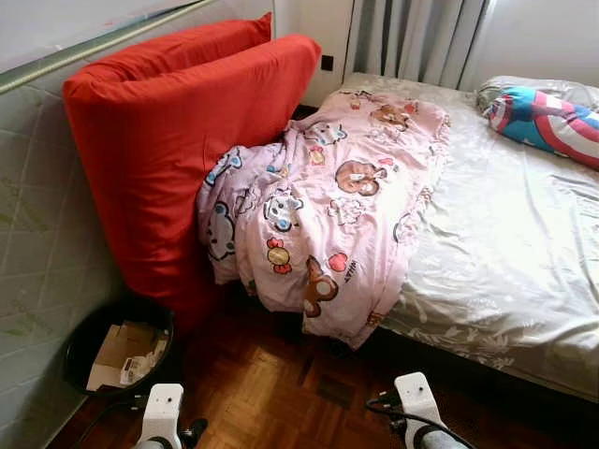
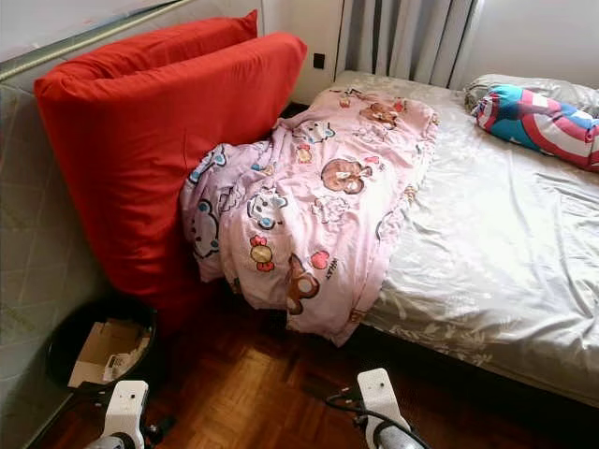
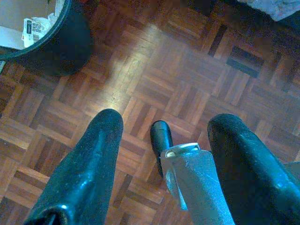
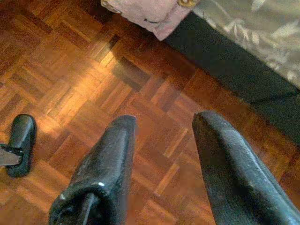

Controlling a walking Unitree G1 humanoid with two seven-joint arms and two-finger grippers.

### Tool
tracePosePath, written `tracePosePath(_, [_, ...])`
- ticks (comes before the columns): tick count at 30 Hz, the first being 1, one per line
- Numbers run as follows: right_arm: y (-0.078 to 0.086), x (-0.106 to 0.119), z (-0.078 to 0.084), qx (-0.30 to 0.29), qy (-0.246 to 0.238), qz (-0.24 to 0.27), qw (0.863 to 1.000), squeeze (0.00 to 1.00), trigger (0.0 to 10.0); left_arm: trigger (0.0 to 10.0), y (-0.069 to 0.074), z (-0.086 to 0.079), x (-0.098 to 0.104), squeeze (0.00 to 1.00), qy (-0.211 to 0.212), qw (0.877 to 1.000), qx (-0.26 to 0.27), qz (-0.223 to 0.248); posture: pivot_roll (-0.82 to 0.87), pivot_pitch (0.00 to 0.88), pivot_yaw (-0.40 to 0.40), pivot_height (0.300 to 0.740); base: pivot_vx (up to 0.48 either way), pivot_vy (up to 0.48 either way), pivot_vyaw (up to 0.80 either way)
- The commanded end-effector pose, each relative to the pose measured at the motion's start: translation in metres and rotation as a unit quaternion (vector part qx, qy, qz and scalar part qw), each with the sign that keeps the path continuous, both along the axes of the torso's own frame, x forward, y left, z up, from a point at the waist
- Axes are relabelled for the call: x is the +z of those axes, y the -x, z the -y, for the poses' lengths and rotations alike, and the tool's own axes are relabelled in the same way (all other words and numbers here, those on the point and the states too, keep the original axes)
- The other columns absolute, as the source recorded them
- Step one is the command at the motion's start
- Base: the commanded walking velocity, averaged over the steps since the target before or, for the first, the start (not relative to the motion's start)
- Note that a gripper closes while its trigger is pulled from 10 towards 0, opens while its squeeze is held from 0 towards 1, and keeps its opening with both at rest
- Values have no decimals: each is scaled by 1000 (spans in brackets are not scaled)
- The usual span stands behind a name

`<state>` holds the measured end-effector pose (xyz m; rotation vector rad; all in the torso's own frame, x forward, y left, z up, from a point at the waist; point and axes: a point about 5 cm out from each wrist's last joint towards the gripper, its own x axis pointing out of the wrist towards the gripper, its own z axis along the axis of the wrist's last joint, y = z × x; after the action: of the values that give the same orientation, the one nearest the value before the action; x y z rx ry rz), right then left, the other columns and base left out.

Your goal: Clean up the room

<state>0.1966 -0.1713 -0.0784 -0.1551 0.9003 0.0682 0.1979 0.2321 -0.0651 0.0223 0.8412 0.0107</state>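
A pink blanket (image 1: 328, 201) with cartoon animals lies crumpled on the near left part of the bed (image 1: 505, 253). Its lower edge hangs over the side of the bed, down toward the wooden parquet floor (image 1: 271, 393). The bed has a pale grey sheet with a leaf pattern. At the far right corner of the bed lies a pillow (image 1: 547, 122) with red, white and blue stripes. On the left, a big red cushion (image 1: 178, 140) stands upright and leans against a quilted mattress (image 1: 37, 253) that stands on its side; the blanket touches the cushion. Below the cushion, on the floor, stands a black bin (image 1: 94, 351) with cardboard and paper inside. Grey curtains (image 1: 416, 37) hang behind the bed.

Both arms are low, near the floor. The left gripper (image 3: 161, 140) points down at the parquet, with the bin near it. Its two black fingers (image 3: 89, 164) are spread apart and hold nothing. The right gripper (image 4: 161, 136) also points down at the floor, close to the dark side of the bed and the hanging corner of the blanket. Its fingers (image 4: 234, 173) are also spread, with nothing between them.
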Motion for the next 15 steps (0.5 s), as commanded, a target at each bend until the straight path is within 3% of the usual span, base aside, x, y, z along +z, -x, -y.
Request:
tracePosePath(1, [10,-5,6,-27,-11,-24,999,0,10000,10000,3,-2,-2,0,-5,1000,-7,-14,-53,36,-30,740,0,0,0])
tracePosePath(6, [24,-11,13,-60,-24,-48,997,0,10000,10000,4,-1,-3,0,-5,1000,-10,-19,-49,33,-35,740,0,0,0])
tracePosePath(15, [35,-17,3,-36,-27,-60,997,0,10000,10000,6,-1,-4,0,4,1000,7,-21,-58,26,-25,740,0,0,0])
